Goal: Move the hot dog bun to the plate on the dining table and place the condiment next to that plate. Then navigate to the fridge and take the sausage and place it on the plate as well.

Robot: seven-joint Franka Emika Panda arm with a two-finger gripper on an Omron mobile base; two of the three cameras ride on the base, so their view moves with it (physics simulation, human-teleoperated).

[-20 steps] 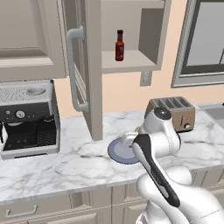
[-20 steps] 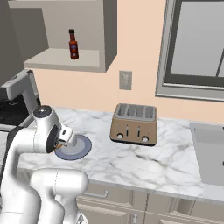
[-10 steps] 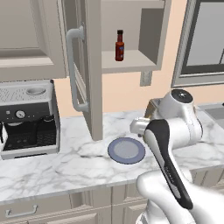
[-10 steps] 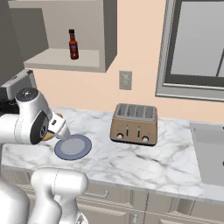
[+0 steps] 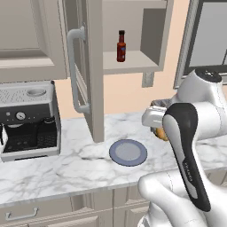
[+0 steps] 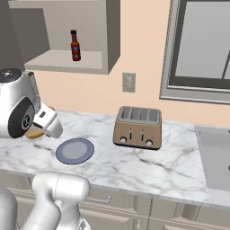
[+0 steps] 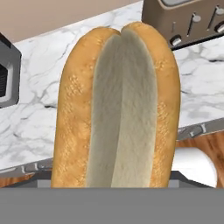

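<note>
Centrally, the end effector [image 5: 157, 129] is closed on the hot dog bun [image 7: 117, 109], pinching it near one end. The finger tips themselves show on either side of the bread. In the hand view the golden-tan roll stands lengthwise up the frame with its pale split facing the camera. Marble and a strip of wood-toned floor lie behind it. In the left base view a patch of its crust [image 5: 161, 133] shows just under the white hand, above the table [image 5: 66, 168] and to the right of the plate [image 5: 128, 152]. In the right base view the same crust [image 6: 34, 133] shows beside the hand, to the left of the plate [image 6: 75, 150] and apart from it.

The slate-blue plate lies flat on the white, grey-veined marble with nothing on it.

The condiment [image 5: 121, 46], a slim dark-red bottle with a black cap, stands upright on the shelf [image 6: 67, 60] of an open wall cabinet. The cabinet door [image 5: 91, 66] is swung outward.

A bronze four-slot toaster [image 6: 138, 127] sits on the table to the right of the plate. A coffee machine [image 5: 29, 119] occupies the far left of the table. A wall outlet [image 6: 129, 82] is set above the toaster, and a window [image 6: 202, 45] lies to its right.
</note>
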